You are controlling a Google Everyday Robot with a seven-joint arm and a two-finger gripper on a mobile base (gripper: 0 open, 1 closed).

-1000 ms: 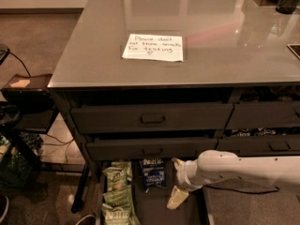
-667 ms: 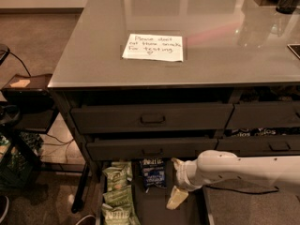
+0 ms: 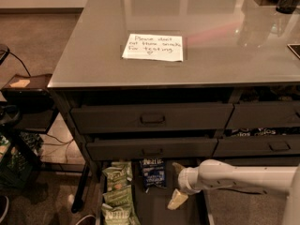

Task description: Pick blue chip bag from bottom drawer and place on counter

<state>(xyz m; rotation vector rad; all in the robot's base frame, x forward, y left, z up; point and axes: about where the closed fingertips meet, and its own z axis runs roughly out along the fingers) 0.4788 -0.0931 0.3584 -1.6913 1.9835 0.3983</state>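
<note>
End effector [image 3: 176,183] spread, empty, beside blue chip bag [image 3: 153,171]: dark, white lettering, in bottom drawer [image 3: 154,209].

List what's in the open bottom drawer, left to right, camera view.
green snack bags → blue chip bag → gripper, open, at the right side of the bottom drawer.

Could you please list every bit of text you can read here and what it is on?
"Please don't", then an unclear line, "for testing": paper note on the counter.
Blue chip bag in the bottom drawer, beside the gripper: lettering too blurred.
Green snack bags: lettering too blurred.
</note>
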